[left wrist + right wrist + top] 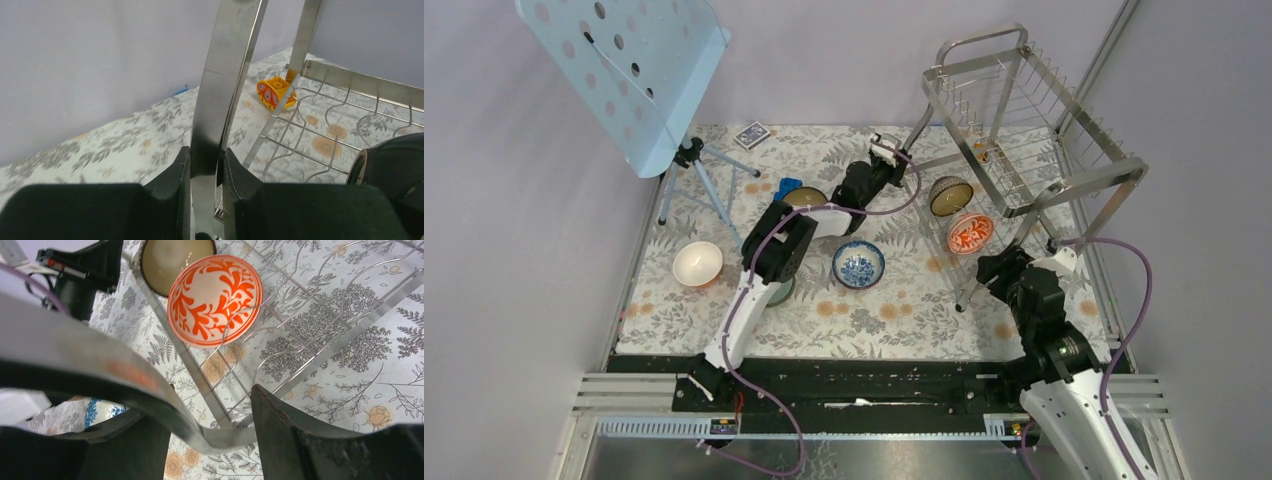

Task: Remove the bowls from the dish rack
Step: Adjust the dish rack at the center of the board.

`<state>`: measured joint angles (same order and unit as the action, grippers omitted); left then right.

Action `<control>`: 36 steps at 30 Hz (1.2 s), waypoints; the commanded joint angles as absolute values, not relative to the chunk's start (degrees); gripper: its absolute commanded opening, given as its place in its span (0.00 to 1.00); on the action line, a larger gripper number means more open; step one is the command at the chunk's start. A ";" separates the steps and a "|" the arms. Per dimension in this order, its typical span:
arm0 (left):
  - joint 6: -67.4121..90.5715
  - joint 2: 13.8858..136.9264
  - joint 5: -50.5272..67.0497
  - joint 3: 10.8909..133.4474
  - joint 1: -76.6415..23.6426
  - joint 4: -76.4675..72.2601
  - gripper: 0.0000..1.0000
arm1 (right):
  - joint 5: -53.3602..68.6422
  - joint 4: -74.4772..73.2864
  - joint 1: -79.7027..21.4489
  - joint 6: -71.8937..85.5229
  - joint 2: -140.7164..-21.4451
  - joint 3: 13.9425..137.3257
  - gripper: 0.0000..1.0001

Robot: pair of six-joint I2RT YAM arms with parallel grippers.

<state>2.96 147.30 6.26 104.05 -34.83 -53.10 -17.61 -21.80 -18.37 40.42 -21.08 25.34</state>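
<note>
On the lower tier of the dish rack (1114,172), two bowls (215,300) are resting. The left tool (206,155) is clamping a rack leg (220,90); the right tool (210,412) is straddling its frame, closure unclear. Brace, then lift.

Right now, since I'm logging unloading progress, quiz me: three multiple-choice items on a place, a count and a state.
1. The orange-red bowl sits in: A) the dish rack's lower tier B) its upper tier C) a gripper
2. Bowls in the rack: A) none B) two C) four
3. The left gripper is: A) open in the air B) shut on a rack leg C) holding a bowl
Answers: A, the lower wires cradle it; B, it and the dark brown bowl; B, it clamps the steel leg.
</note>
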 commanded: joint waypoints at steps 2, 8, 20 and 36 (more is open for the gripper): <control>3.49 132.00 0.37 91.35 -33.93 -62.67 0.00 | -23.62 -16.33 -18.10 41.60 -24.38 24.12 0.64; 5.54 122.34 -5.06 75.97 -34.14 -65.70 0.00 | -30.48 -9.60 -18.07 39.83 -30.55 24.01 0.62; 7.08 111.54 -9.46 61.65 -35.51 -68.50 0.00 | -33.14 11.34 -16.19 32.59 -43.65 25.17 0.65; 6.22 107.27 -12.98 55.13 -41.51 -70.07 0.00 | -23.07 18.68 -5.27 33.36 -65.43 36.31 0.65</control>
<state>4.34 113.36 -16.19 54.63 -37.30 -56.55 -27.35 12.23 -7.01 32.18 -61.63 32.45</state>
